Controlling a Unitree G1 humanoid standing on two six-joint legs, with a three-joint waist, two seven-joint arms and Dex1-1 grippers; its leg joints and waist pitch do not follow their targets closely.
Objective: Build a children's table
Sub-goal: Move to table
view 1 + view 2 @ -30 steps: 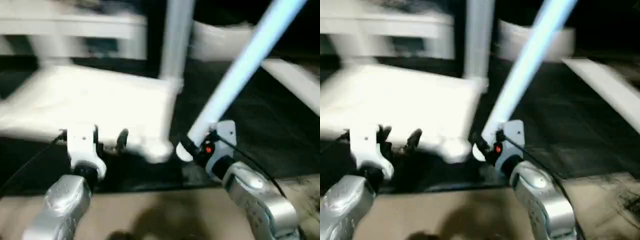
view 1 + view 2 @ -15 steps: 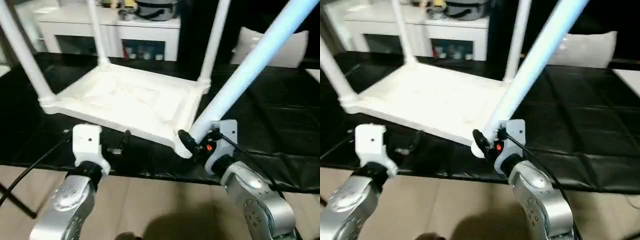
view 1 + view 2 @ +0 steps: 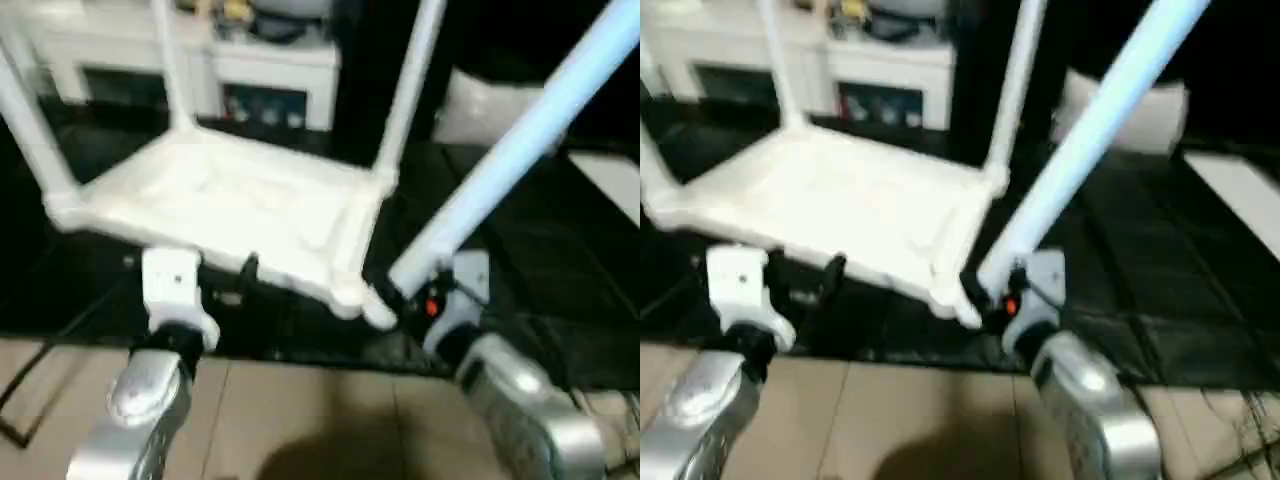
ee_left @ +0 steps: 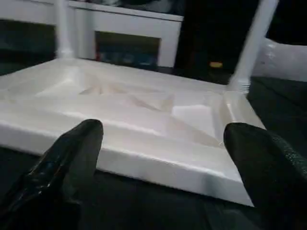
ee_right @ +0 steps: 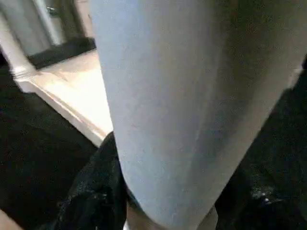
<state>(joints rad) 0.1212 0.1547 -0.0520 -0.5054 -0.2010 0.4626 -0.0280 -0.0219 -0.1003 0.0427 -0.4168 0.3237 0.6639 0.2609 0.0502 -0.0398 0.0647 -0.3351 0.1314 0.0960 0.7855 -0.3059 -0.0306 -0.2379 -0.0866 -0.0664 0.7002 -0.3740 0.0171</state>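
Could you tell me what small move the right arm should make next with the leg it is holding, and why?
Probably ease the fourth leg upright over the near corner socket of the tabletop. The right gripper holds its lower end tilted beside that socket; three legs already stand. The open left gripper waits at the near edge.

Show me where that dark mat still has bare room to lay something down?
Bare black mat lies right of the upturned tabletop, up to the flat white board. It is crowded at the near corner, where the right gripper holds the fourth leg, and by the open left gripper.
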